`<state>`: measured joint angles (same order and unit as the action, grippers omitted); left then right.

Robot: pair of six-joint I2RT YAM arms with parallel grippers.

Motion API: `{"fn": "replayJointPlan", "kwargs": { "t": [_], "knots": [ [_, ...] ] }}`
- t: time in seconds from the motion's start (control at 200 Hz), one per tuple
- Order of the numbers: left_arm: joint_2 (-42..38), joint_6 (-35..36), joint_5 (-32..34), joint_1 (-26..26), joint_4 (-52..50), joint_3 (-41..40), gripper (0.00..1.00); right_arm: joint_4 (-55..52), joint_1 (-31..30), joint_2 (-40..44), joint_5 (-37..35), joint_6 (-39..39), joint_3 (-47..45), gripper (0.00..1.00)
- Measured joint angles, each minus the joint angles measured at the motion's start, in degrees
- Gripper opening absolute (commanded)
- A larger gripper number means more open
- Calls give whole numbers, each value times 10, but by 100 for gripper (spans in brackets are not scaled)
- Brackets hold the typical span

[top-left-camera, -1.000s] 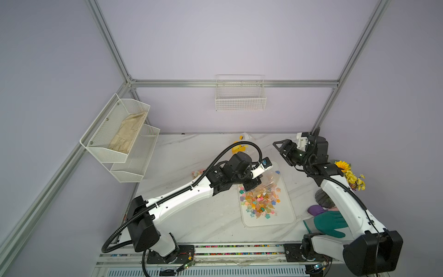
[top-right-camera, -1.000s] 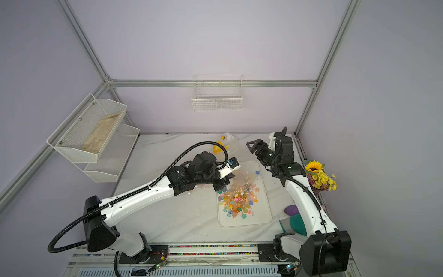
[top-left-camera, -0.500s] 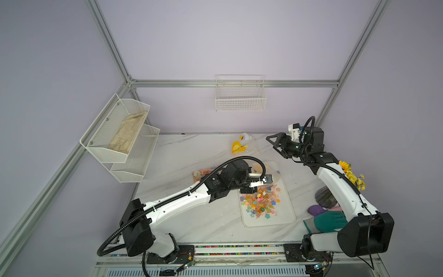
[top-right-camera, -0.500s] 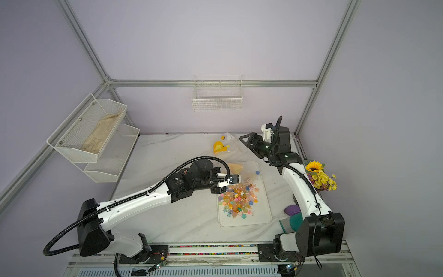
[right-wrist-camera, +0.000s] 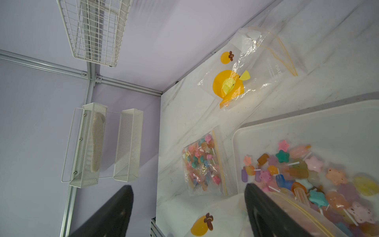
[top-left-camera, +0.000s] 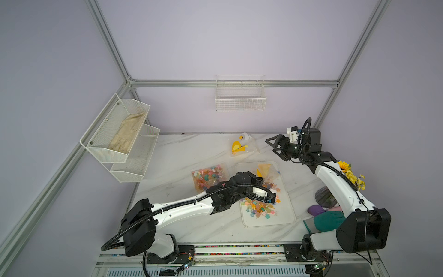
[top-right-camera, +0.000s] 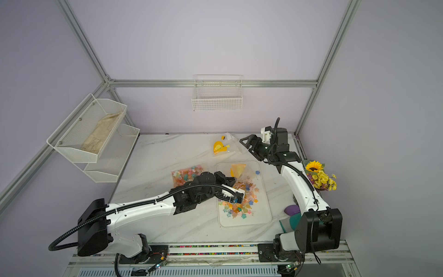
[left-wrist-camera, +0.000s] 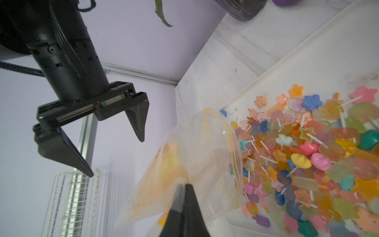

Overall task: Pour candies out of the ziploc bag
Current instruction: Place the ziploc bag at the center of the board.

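The ziploc bag [left-wrist-camera: 194, 143] is thin, crinkly clear plastic, the candies [left-wrist-camera: 303, 160] glossy and translucent, the tray [top-left-camera: 285, 211] matt white plastic, the table [top-left-camera: 191, 148] smooth and marbled.

A white marble-look table [top-left-camera: 182, 156] carries a pale tray [top-left-camera: 285, 214] under the left gripper [top-left-camera: 260, 178], a candy-filled bag [top-left-camera: 209, 177] just beside that gripper, and a duck-printed bag [top-left-camera: 242, 146] near the right gripper [top-left-camera: 270, 146].

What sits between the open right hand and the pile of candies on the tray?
The clear zip bag, pinched by the left hand, over the tray's far end; both top views show it.
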<state>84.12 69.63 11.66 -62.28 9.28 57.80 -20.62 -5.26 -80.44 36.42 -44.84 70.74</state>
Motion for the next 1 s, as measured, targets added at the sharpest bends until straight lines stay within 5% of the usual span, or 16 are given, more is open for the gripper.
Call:
{"fn": "replayJointPlan", "kwargs": {
  "t": [0.445, 1.0],
  "knots": [
    [0, 90, 53, -28, 124, -31, 0, 22, -25, -27, 102, -10, -16, 78],
    [3, 89, 85, -14, 169, -60, 0, 23, -55, 3, 165, 6, -50, 76]
  ]
}}
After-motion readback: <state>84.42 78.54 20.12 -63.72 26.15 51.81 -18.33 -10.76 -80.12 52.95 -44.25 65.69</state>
